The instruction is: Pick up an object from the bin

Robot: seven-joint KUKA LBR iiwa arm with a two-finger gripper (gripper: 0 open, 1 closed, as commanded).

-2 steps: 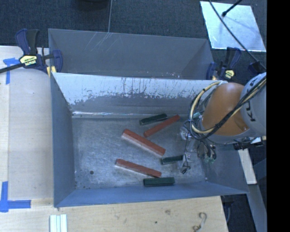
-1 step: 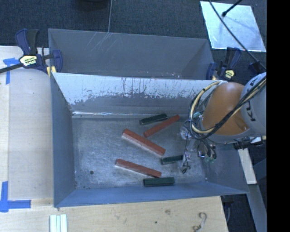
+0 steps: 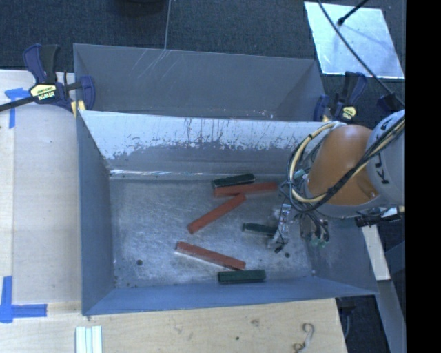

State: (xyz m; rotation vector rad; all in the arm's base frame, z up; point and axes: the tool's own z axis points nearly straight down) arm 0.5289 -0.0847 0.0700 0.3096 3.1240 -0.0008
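At the right of the frame, the arm's orange cover [image 3: 344, 165] and looped cables [image 3: 303, 172] hang over the bin [image 3: 93, 227], and the gripper [image 3: 280, 234] is low over the bin floor [image 3: 151, 227] at lower right. A short green bar [image 3: 256, 227] lies flat just left of the gripper, its right end reaching the gripper; whether the gripper is clenched on it or released cannot be told. Further left a slanted red bar [image 3: 217, 214] lies on the floor. Above it an upper green bar [image 3: 233, 181] lies beside an upper red bar [image 3: 251, 188]. Near the front wall lie a lower red bar [image 3: 210, 256] and a lower green bar [image 3: 241, 276]. The bin floor is scuffed pale and scratched, and the back wall [image 3: 207, 134] carries dark vertical scrape marks. Beyond the bin, at upper frame, is dark carpet [image 3: 207, 21].
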